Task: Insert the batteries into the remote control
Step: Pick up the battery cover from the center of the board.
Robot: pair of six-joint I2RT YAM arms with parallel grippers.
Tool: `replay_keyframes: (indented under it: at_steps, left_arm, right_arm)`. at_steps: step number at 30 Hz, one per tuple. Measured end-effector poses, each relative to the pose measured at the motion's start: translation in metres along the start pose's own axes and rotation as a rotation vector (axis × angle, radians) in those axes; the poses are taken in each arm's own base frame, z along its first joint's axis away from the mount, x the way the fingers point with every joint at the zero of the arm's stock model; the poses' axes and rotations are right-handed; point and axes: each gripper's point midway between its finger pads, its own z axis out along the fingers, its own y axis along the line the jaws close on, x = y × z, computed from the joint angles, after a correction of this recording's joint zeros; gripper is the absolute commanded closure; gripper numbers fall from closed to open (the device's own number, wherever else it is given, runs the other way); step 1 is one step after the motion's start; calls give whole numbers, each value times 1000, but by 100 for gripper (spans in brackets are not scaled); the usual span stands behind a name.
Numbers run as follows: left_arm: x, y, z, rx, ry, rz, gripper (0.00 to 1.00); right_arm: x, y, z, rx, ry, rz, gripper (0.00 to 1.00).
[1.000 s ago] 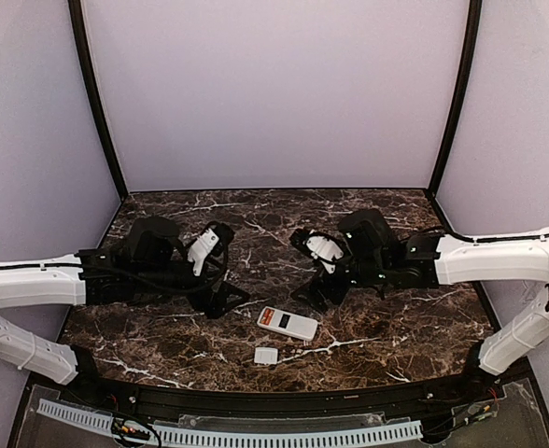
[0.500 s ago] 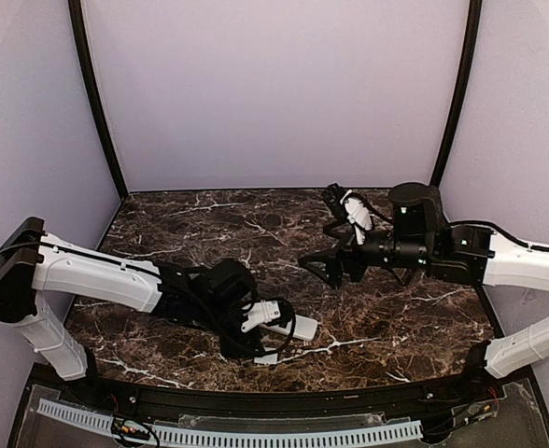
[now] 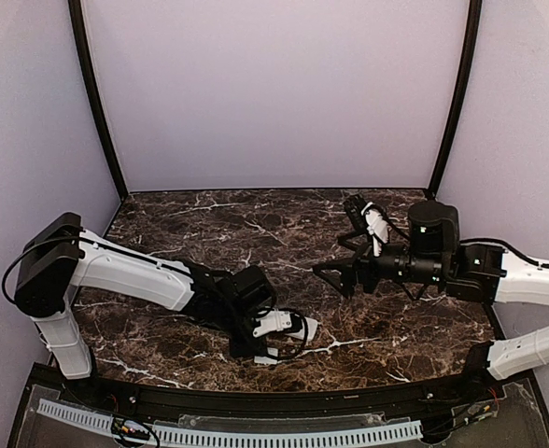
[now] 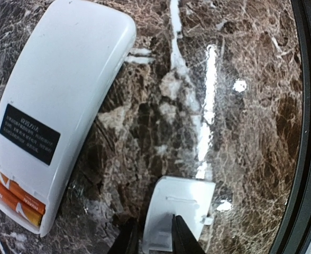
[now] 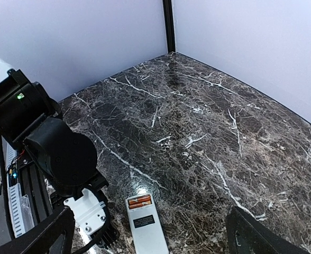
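Your remote control (image 4: 60,100) lies back-up, slanted in the left wrist view, with orange batteries (image 4: 15,198) at one end. The left hand (image 4: 154,241) straddles the cover (image 4: 182,203), but you can't tell if it is clamped. The right hand (image 5: 147,235) is released.

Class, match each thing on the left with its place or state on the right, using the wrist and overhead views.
Things:
1. batteries
2. remote control
3. battery cover
4. right hand

Places or states:
A. wide open, over the table
B. orange, side by side in the remote's recess
C. by the left hand
D. lying back up on the marble table

Pairs: 1-B, 2-D, 3-C, 4-A
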Motion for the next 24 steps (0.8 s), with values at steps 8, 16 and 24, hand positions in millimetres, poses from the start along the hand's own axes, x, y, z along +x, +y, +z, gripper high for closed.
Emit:
replay_keyframes:
  at_steps: [8,16,24]
  left_arm:
    - [-9,-1,7,-2,16,52,96]
    - [-10,-1,5,1,14,59,100]
    - [-39,6,-58,-86,-228,17,100]
  right_arm:
    - [3,-4,-1,13,2,13,2]
    - [12,-5,7,7,46,19,2]
    - [23,2,9,-41,102,8,27]
